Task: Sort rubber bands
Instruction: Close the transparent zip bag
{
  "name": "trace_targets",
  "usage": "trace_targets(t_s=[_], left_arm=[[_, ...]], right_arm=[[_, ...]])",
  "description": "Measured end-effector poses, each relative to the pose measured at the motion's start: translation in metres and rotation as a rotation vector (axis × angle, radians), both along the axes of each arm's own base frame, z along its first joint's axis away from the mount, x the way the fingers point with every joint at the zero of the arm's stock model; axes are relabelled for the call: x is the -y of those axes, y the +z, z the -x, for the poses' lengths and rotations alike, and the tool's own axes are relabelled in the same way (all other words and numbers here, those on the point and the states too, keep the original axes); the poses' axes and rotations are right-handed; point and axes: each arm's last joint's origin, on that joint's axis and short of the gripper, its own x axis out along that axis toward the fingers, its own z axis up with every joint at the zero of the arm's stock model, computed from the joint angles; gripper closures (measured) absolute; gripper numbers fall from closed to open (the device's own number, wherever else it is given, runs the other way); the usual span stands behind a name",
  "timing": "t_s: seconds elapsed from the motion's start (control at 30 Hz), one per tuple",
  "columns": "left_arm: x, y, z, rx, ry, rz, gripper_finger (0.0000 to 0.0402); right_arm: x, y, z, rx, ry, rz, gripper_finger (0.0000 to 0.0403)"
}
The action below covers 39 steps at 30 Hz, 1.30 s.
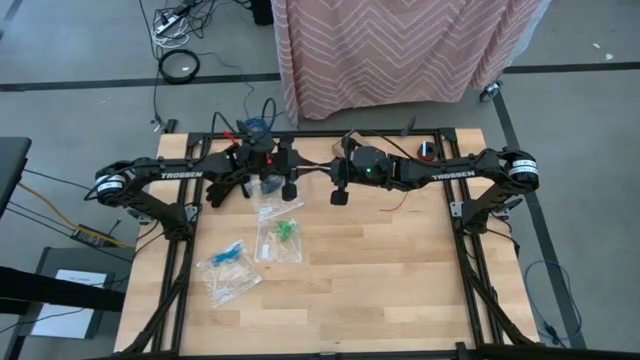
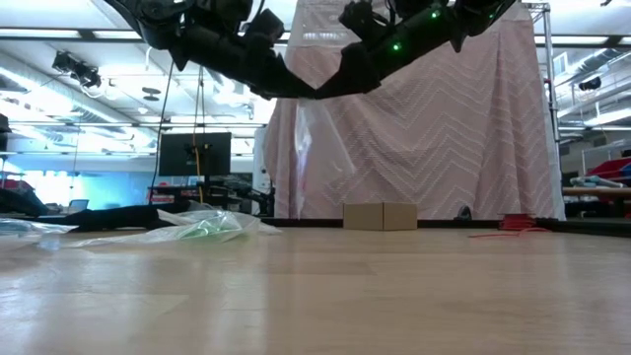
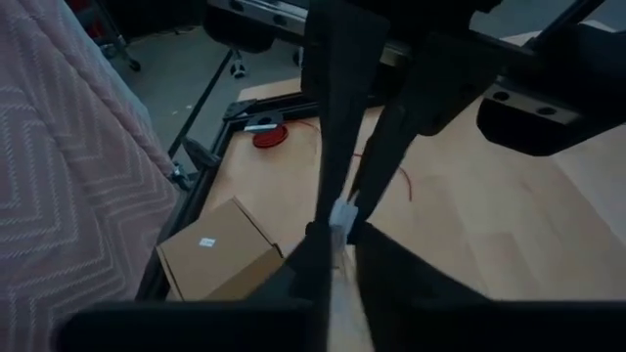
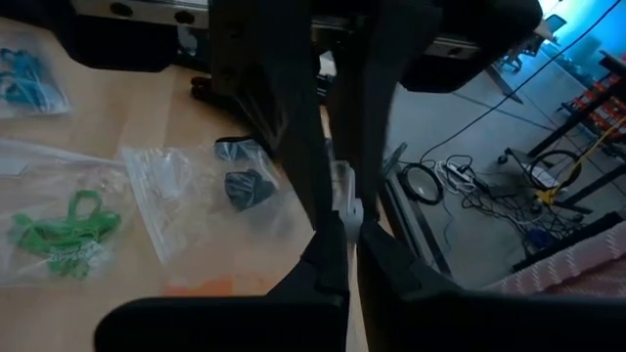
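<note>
Sorting well advanced: green rubber bands [image 4: 64, 233], blue bands [image 1: 231, 253] and black bands [image 4: 246, 186] bagged apart in clear zip bags [image 1: 228, 277] mid-table. Loose bands: none visible. Left gripper [image 1: 289, 190] fingers nearly together, hold undetermined; right gripper [image 1: 339, 197] closed, pinching something pale, raised at far edge.

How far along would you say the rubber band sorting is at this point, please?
Mostly done, it seems: green bands, blue bands and black bands each lie inside their own clear bags on the table. In hand: both arms are raised near the table's far edge; the left claw and right claw pinch something pale together. I cannot see loose bands left.
</note>
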Motion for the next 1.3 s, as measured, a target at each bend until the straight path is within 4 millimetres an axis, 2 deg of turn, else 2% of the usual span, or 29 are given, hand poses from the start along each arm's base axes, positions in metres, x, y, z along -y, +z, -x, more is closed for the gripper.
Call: trace_targets(t_s=[0.07, 0.13, 0.6, 0.73, 0.87, 1.03, 1.17, 1.3], left_arm=[[0.0, 0.0, 0.0, -0.004, -0.004, 0.003, 0.0378], [0.0, -0.001, 0.0, -0.012, -0.005, 0.006, 0.0393], [0.003, 0.0, -0.001, -0.018, -0.008, 0.001, 0.04], [0.008, 0.013, -0.005, -0.07, -0.022, -0.039, 0.04], [0.012, 0.034, -0.009, -0.058, -0.009, -0.108, 0.0401], [0.014, 0.046, -0.011, -0.048, -0.036, -0.101, 0.0401], [0.015, 0.036, -0.008, -0.145, -0.034, -0.054, 0.0401], [0.015, 0.028, -0.006, -0.185, -0.027, -0.033, 0.0401]], right_arm=[[0.0, 0.0, 0.0, -0.001, -0.001, 0.0, 0.0403], [0.0, 0.0, 0.0, -0.005, 0.0, 0.001, 0.0403], [0.002, -0.005, 0.003, -0.076, 0.007, -0.016, 0.0403], [0.004, -0.007, 0.005, -0.099, 0.005, -0.023, 0.0401], [0.006, -0.016, 0.007, -0.158, 0.0, -0.028, 0.0398], [0.006, -0.017, 0.008, -0.172, -0.012, -0.06, 0.04], [0.006, -0.012, 0.009, -0.145, -0.019, -0.05, 0.0393], [0.006, -0.007, 0.007, -0.092, -0.006, -0.033, 0.0352]])
